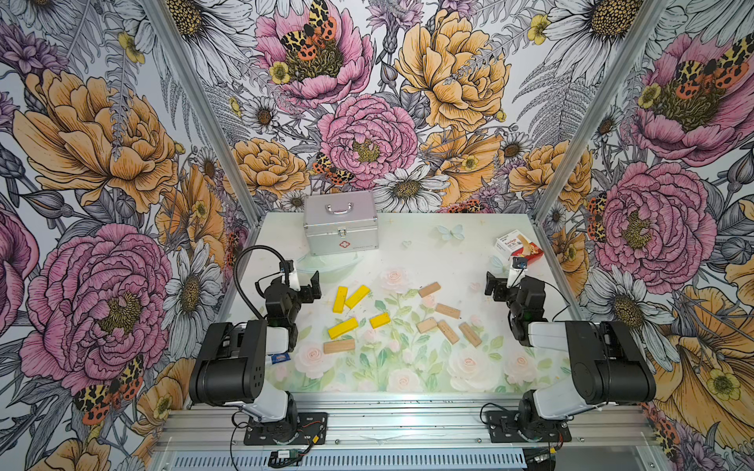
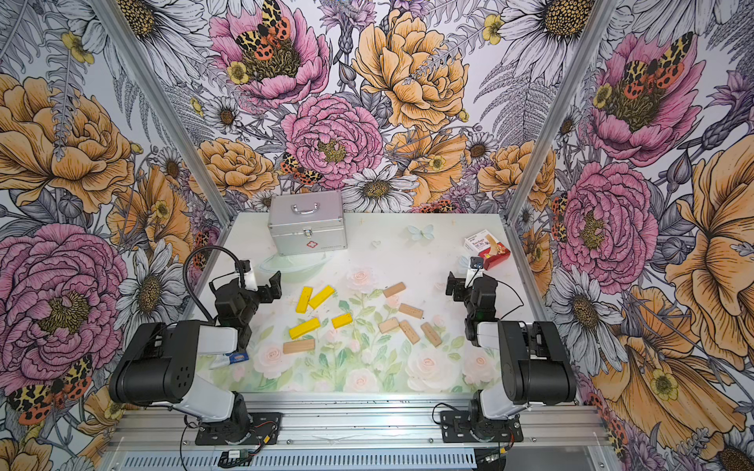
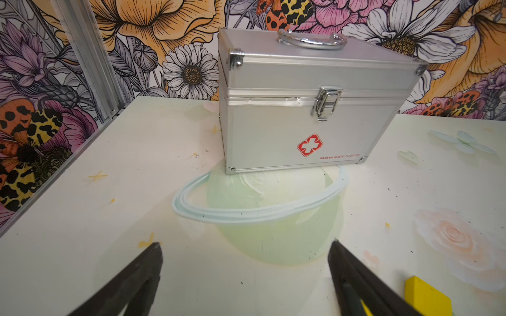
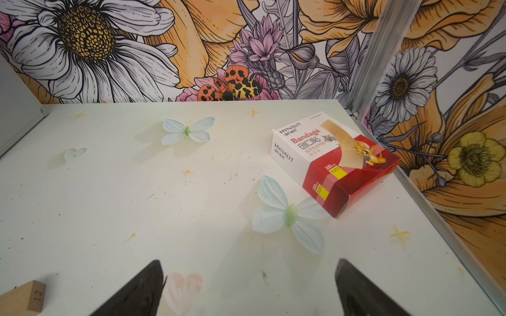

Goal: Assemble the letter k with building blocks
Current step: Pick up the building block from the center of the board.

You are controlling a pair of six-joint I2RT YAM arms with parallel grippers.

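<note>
Left wrist view: my left end effector (image 3: 246, 245) spread, empty; right end effector (image 4: 249, 262) likewise; building blocks (image 1: 342, 328) lie scattered.

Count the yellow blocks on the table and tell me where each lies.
4, all left of centre: far-left yellow block, far-right yellow block beside it, near-left yellow block, near-right yellow block. More could hide under the left arm.

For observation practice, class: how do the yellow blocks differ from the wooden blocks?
Yellow blocks are bright yellow; wooden blocks are pale bare wood. There are four yellow blocks, six wooden blocks. Yellow blocks lie on the robot's left; most wooden blocks on its right. Both lie flat, scattered.
</note>
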